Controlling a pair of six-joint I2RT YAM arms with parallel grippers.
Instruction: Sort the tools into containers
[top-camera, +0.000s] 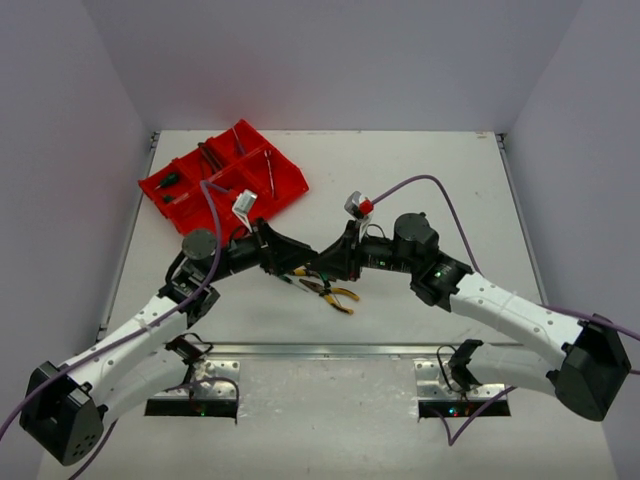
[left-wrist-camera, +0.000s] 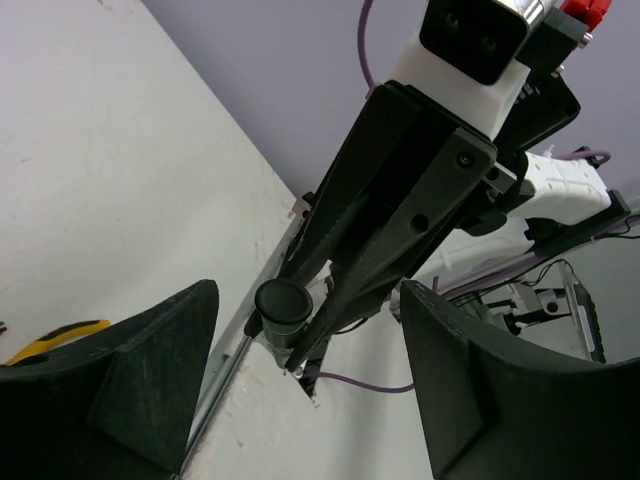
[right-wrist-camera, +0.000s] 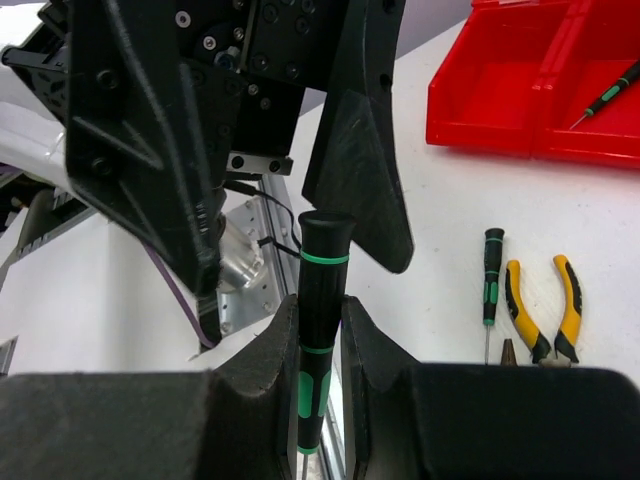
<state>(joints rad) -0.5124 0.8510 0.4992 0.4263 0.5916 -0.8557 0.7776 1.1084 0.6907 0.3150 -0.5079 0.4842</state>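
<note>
My right gripper (right-wrist-camera: 320, 345) is shut on a green-black screwdriver (right-wrist-camera: 322, 290), held upright with its butt end sticking out past the fingertips. My left gripper (left-wrist-camera: 310, 350) is open, its fingers (right-wrist-camera: 365, 170) standing on either side of that butt end (left-wrist-camera: 283, 305) without touching it. The two grippers meet over the table's middle (top-camera: 305, 260). A second green-black screwdriver (right-wrist-camera: 491, 285) and yellow-handled pliers (right-wrist-camera: 540, 305) lie on the table just below them; the pliers also show in the top view (top-camera: 335, 293). The red divided tray (top-camera: 290, 190) sits at the back left.
The tray holds green-black screwdrivers (top-camera: 170, 183) in its left compartment and a silver wrench (top-camera: 268, 170) on the right. A metal rail (top-camera: 330, 350) runs along the near table edge. Purple cables (top-camera: 430, 182) loop off both arms. Grey walls enclose the table.
</note>
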